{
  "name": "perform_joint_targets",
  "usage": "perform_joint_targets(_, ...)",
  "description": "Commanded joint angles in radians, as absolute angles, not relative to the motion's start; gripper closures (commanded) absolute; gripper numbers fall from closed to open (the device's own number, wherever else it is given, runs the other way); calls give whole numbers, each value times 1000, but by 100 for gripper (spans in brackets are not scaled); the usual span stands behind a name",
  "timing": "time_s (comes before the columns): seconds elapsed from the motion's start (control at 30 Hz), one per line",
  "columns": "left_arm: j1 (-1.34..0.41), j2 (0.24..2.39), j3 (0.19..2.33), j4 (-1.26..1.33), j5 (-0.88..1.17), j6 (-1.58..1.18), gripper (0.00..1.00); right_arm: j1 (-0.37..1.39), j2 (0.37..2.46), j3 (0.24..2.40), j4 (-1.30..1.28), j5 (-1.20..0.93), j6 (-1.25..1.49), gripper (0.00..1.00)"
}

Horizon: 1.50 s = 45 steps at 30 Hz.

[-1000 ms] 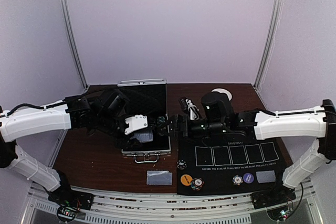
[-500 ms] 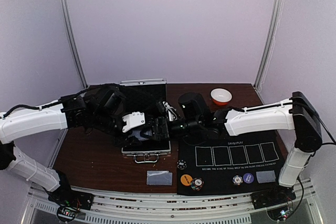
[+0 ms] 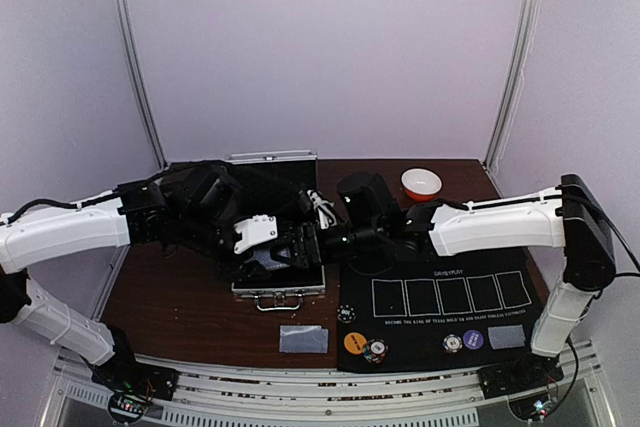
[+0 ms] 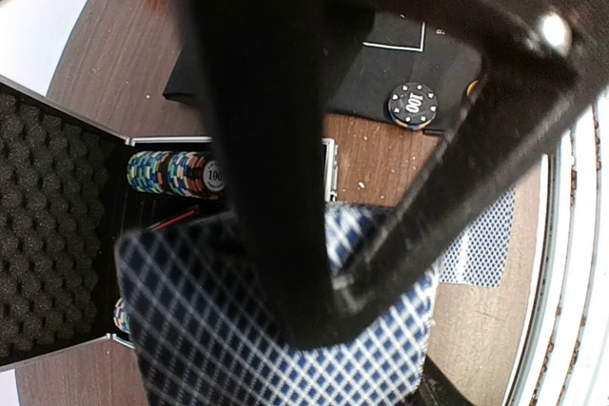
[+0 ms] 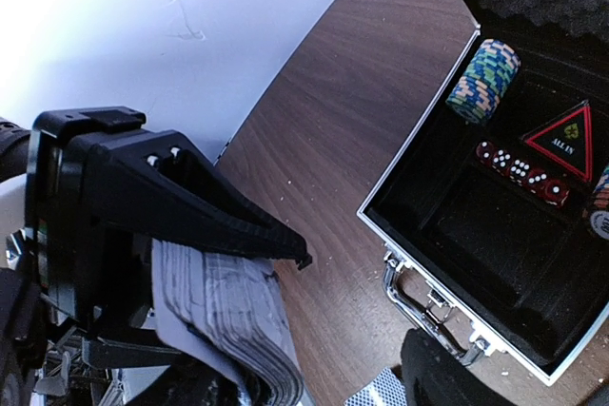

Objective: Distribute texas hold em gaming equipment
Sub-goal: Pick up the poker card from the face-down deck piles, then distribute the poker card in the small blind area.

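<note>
My left gripper is shut on a deck of blue-checked playing cards, held above the open silver case. In the left wrist view the deck fills the lower frame behind my black fingers. The right wrist view shows the same deck edge-on, clamped under the left gripper's black finger. My right gripper hovers open just right of the deck, holding nothing. Striped chip stacks stand in the case. An orange disc, a chip stack and a purple disc lie on the black mat.
Red dice and a triangular marker lie in the case. Loose cards rest on the wood near the front edge; another card is on the mat's right corner. A white-and-orange bowl stands at the back right.
The right arm swung left from over the mat to the deck above the case, uncovering the bowl, and its jaws have narrowed. The left gripper stayed put with the deck.
</note>
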<state>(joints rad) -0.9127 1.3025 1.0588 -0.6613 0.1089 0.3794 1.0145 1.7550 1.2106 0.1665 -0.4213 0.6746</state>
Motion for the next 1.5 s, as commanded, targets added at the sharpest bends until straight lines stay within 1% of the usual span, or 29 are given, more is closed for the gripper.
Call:
perform_joint_targets(0.0, -914, 1312, 1084, -636, 108, 383, 49, 1011, 1709, 1216, 67, -375, 630, 39)
perform_joint_targets(0.13, -914, 1316, 1082, -637, 107, 382, 49, 1011, 1714, 1244, 13, -390, 612, 43)
perform_joint_targets(0.27, -914, 1316, 1078, -638, 96, 382, 49, 1011, 1700, 1253, -9, -381, 601, 53)
perform_joint_targets(0.33, -914, 1318, 1077, -638, 93, 382, 49, 1011, 1694, 1257, -15, -384, 600, 62)
perform_joint_targets(0.5, -914, 1324, 1071, -638, 84, 382, 49, 1011, 1697, 1276, -44, -429, 610, 91)
perform_joint_targets(0.57, -913, 1326, 1068, -638, 82, 380, 49, 1011, 1693, 1283, -61, -427, 606, 99)
perform_joint_targets(0.83, -910, 1324, 1058, -637, 69, 377, 49, 990, 1630, 1320, -218, -379, 557, 100)
perform_joint_targets(1.07, -903, 1322, 1054, -634, 60, 376, 49, 925, 1535, 1357, -447, -376, 464, 100)
perform_joint_targets(1.2, -900, 1325, 1052, -630, 54, 376, 49, 828, 1459, 1362, -602, -339, 415, 100)
perform_joint_targets(1.3, -900, 1322, 1050, -630, 50, 374, 49, 719, 1391, 1350, -809, -250, 425, 100)
perform_joint_targets(1.37, -899, 1314, 1043, -624, 48, 374, 49, 658, 1322, 1295, -930, -200, 462, 100)
perform_joint_targets(1.47, -896, 1302, 1023, -605, 47, 379, 49, 594, 1197, 1170, -1060, -201, 518, 100)
